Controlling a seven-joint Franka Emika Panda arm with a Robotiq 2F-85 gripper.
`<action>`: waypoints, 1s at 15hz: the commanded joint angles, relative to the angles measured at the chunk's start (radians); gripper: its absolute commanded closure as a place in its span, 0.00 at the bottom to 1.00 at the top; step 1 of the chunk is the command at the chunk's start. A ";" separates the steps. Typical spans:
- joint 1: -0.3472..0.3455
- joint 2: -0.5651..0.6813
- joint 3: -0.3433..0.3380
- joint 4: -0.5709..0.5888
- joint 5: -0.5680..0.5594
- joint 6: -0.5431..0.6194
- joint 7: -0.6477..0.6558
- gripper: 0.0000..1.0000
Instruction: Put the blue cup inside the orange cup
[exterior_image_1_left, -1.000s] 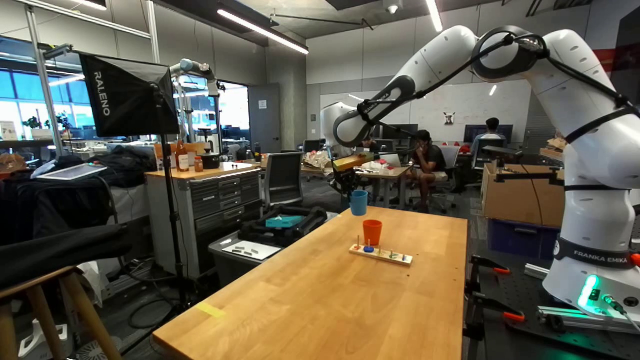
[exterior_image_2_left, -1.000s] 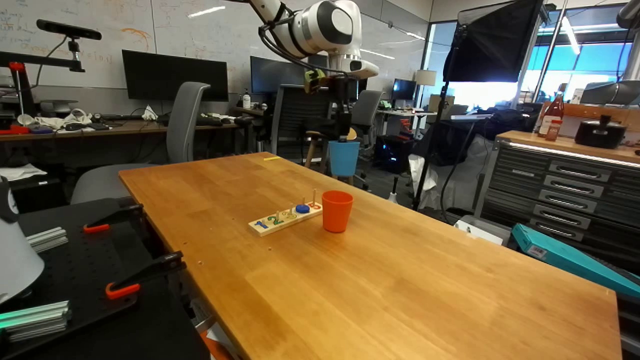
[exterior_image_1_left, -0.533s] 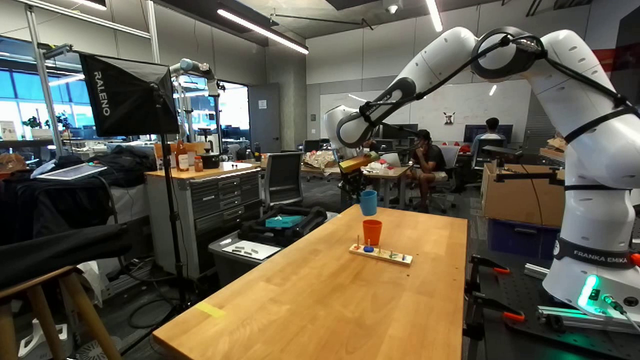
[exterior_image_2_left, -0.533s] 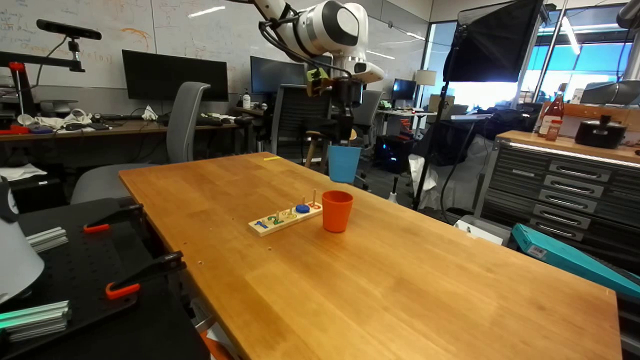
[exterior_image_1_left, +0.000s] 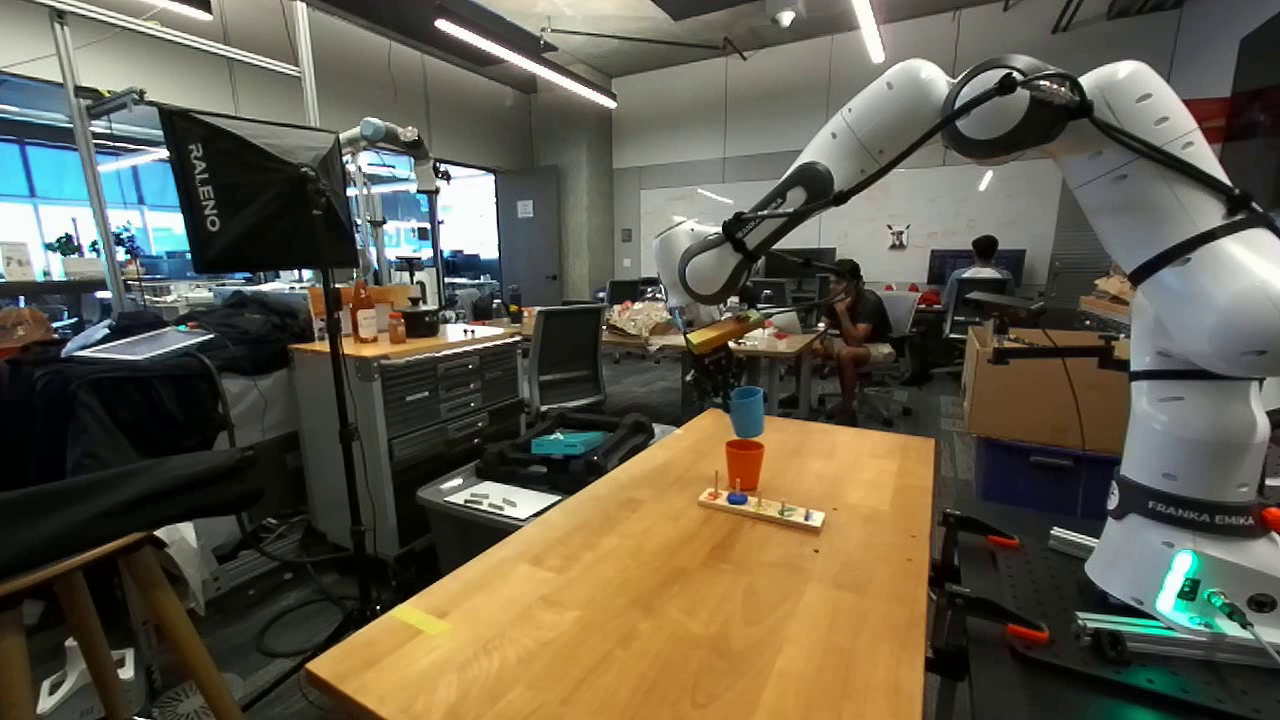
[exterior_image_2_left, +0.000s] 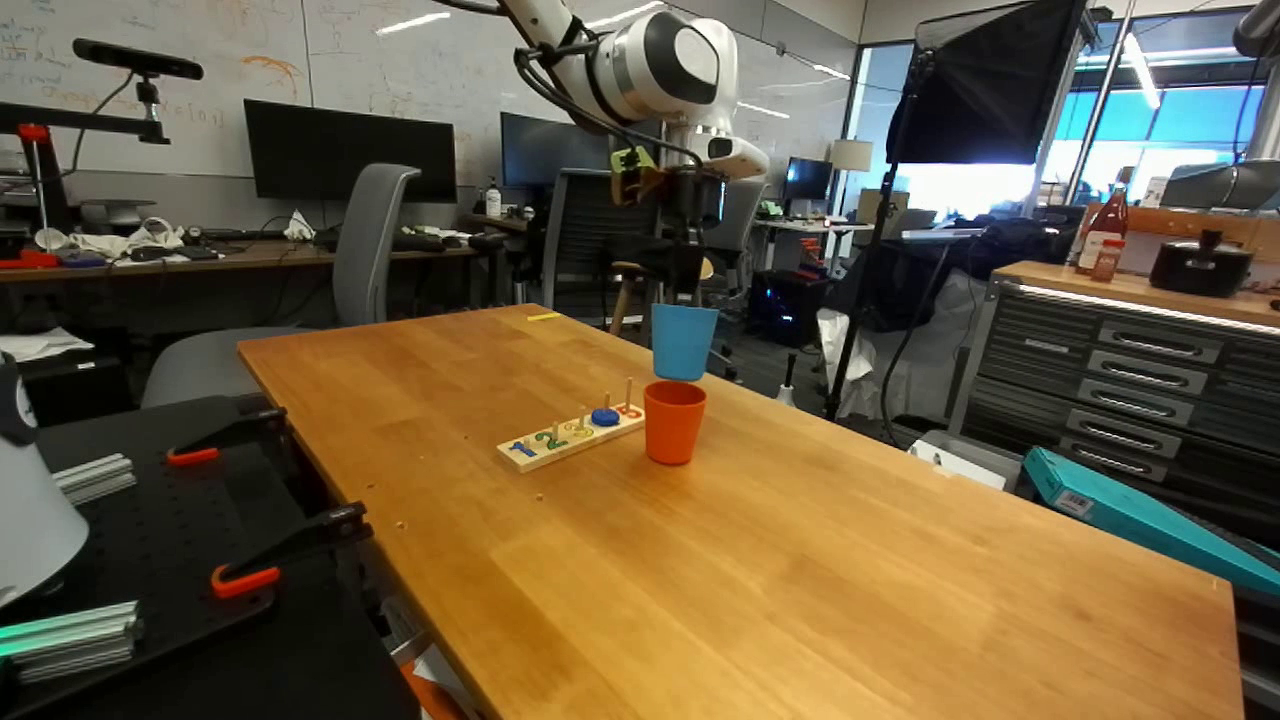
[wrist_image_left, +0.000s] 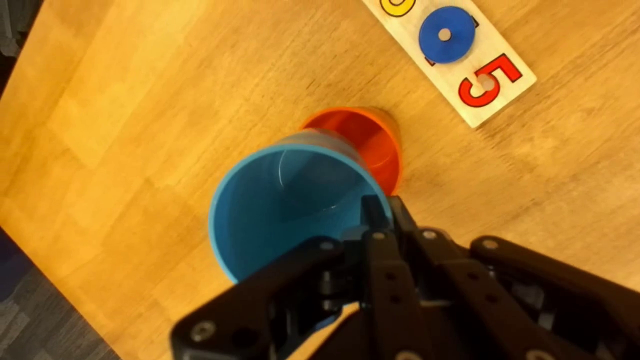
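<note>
Beyond the long wooden surface (exterior_image_1_left: 640, 600) we see a whiteboard (exterior_image_1_left: 960, 220), a seated person (exterior_image_1_left: 865, 318) in a dark top, and a black softbox lamp (exterior_image_1_left: 260, 190); elsewhere in the room, a drawer cabinet (exterior_image_2_left: 1140, 385) carries a bottle (exterior_image_2_left: 1108, 215) and a black pot (exterior_image_2_left: 1200, 268).

Over the surface reaches the white robot arm (exterior_image_1_left: 870, 125), its pincer (wrist_image_left: 385, 212) narrow and clamped on the wall of the blue cup (exterior_image_2_left: 684, 342) — one finger inside the cup, one outside, as the wrist view shows us. We find that cup in the air and leaning slightly, its base showing just above the rim of the orange cup (exterior_image_2_left: 673, 428) in both exterior views; whether the two touch, we cannot tell. In the wrist view it covers part of the orange cup's mouth.

The orange cup stands upright on the surface, just beside the end of a wooden board (exterior_image_2_left: 565, 445) marked with coloured numbers — nearest the red 5. On that board we make out a blue disc (wrist_image_left: 434, 45), lying between the yellow 3 and the red 5.
</note>
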 joint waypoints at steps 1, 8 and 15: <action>-0.002 -0.005 -0.002 -0.014 -0.010 0.008 -0.006 0.99; -0.003 -0.001 0.001 0.001 0.005 0.003 0.003 0.33; -0.041 0.008 0.107 0.089 0.229 -0.056 -0.230 0.00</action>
